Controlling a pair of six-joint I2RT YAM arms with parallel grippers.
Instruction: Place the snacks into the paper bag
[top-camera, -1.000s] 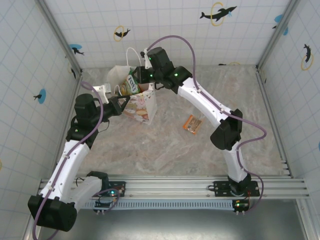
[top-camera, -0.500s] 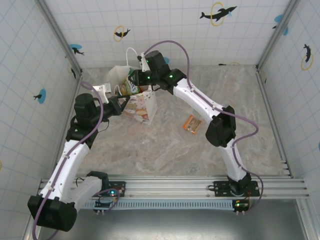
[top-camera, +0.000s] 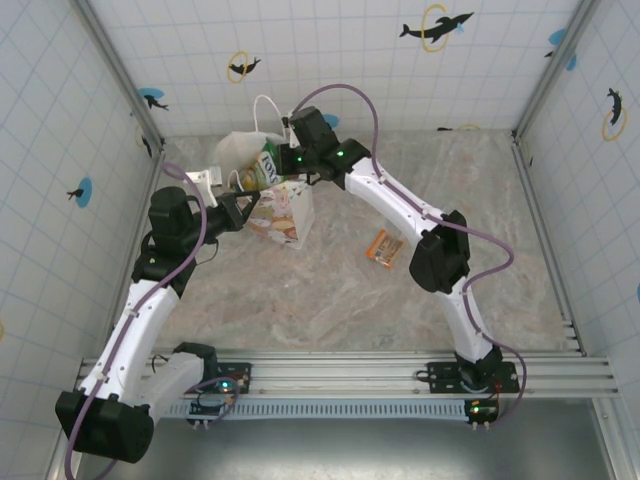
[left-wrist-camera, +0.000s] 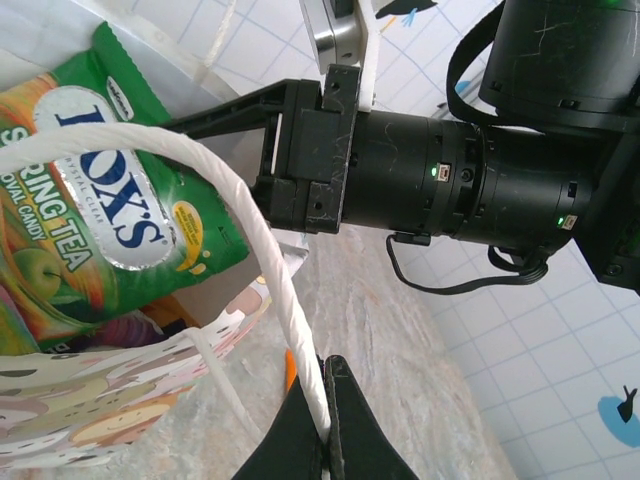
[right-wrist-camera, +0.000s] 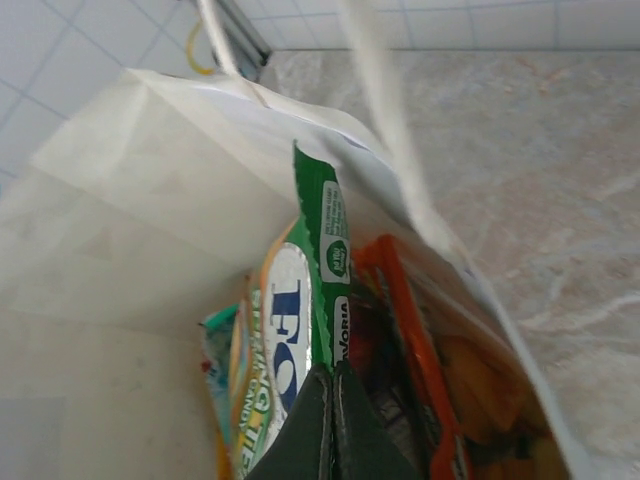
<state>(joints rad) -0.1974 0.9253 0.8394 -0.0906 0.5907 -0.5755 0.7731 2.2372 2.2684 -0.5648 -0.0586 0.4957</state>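
Green packet (right-wrist-camera: 322, 250) pinched between right jaws.

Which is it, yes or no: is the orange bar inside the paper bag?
No, the orange bar lies flat on the tabletop, well apart from the paper bag.

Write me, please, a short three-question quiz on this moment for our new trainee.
1. True or false: the left hand pinches the loop handle of the paper bag.
2. What does the right hand hold at the bag's mouth? A) the green packet B) a pink packet C) nothing
3. Fill in: one snack, the orange bar, lies outside the bag on the ____.
Key: 1 true; 2 A; 3 table.
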